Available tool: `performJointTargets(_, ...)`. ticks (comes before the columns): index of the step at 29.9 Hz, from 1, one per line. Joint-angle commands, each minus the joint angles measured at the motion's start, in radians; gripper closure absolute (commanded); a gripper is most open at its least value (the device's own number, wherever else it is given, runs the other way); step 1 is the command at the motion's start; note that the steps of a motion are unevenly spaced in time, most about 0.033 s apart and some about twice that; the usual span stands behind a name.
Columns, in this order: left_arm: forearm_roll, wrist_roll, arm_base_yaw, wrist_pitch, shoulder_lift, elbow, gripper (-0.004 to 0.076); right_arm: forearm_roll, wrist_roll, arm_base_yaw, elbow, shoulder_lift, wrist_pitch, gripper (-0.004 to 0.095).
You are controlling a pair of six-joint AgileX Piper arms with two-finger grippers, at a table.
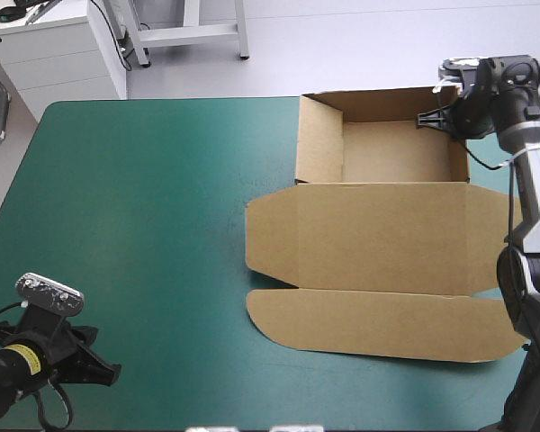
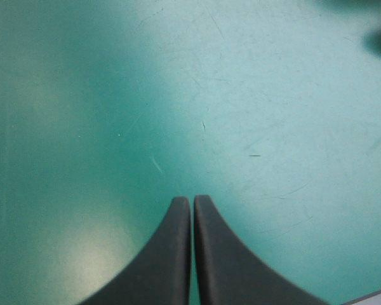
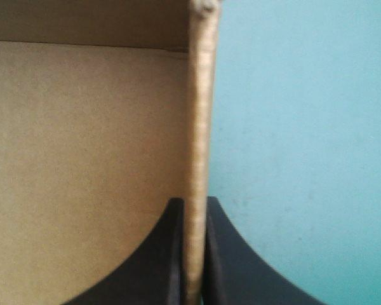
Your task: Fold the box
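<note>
So the right gripper pinches the box wall at 2 o'clock, lid flat; left gripper closed over bare cover at 7 o'clock.

One brown board box is counted on one teal-green surface; two grippers, left gripper and right gripper, are counted, with two black fingers each.

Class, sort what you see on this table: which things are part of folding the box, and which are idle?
In the job: box, an open tray, lid flat; right gripper, shut on its side wall.
Idle: left gripper, shut, over the teal-green cover.
</note>
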Motion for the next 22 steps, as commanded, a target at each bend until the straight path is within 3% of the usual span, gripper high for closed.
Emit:
performJointTargets(1, 0.019, -0.013, -0.003, -0.042, 0.006, -0.022, 0.0731, 0.003, -0.011, -0.085, -0.037, -0.063, -0.015, 0.0928)
performJointTargets(15, 0.016, -0.014, -0.003, -0.042, 0.006, -0.022, 0.0731, 0.003, -0.047, -0.426, -0.037, -0.055, -0.028, 0.0928)
performJointTargets(22, 0.016, -0.017, -0.003, -0.042, 0.006, -0.022, 0.0731, 0.014, -0.065, -0.507, -0.037, -0.038, -0.03, 0.0917)
